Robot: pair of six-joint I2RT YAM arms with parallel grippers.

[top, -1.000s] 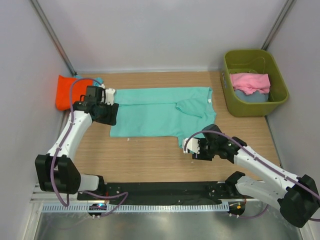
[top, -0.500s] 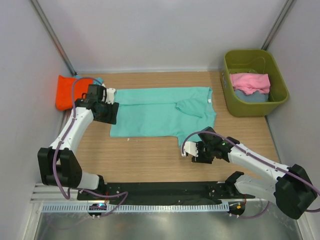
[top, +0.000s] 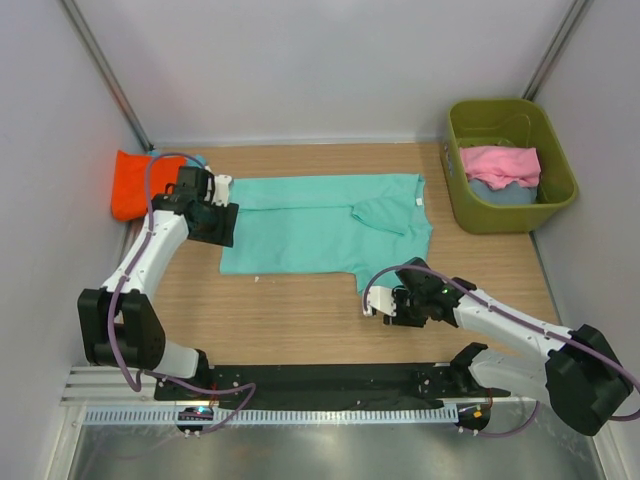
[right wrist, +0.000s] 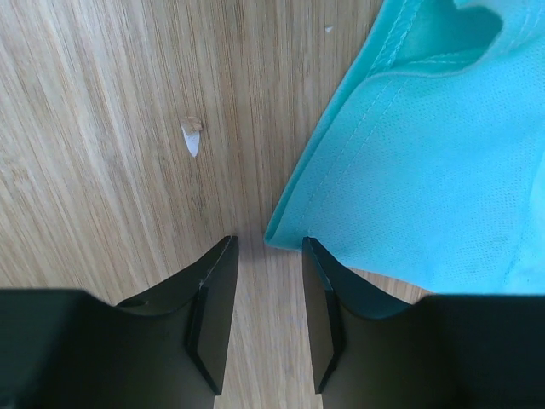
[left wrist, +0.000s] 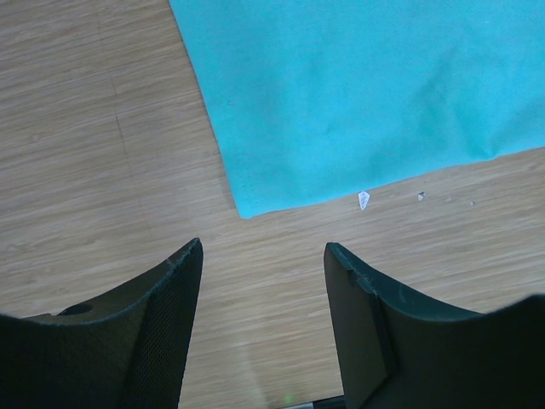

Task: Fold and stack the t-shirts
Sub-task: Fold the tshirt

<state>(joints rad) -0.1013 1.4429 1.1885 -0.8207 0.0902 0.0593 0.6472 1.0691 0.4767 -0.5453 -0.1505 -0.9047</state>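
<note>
A teal t-shirt [top: 320, 222] lies spread flat on the wooden table, one sleeve folded over at its right. My left gripper [top: 222, 222] is open and empty at the shirt's left edge; in the left wrist view [left wrist: 262, 256] it hovers over bare wood just short of a cloth corner [left wrist: 243, 209]. My right gripper [top: 385, 305] is open and empty by the shirt's near right corner; in the right wrist view [right wrist: 271, 251] that hem corner [right wrist: 281, 232] lies just beyond the fingertips. An orange t-shirt [top: 135, 185] lies folded at the far left. A pink t-shirt [top: 500, 163] lies on a pale blue one [top: 505, 193].
An olive-green bin [top: 553, 195] at the back right holds the pink and pale blue shirts. Grey walls enclose the table on three sides. A black rail [top: 320, 380] runs along the near edge. Small white specks [left wrist: 364, 200] lie on the wood.
My right gripper has moved a little towards the near edge, lower by the shirt's near right corner. My left gripper has barely shifted.
</note>
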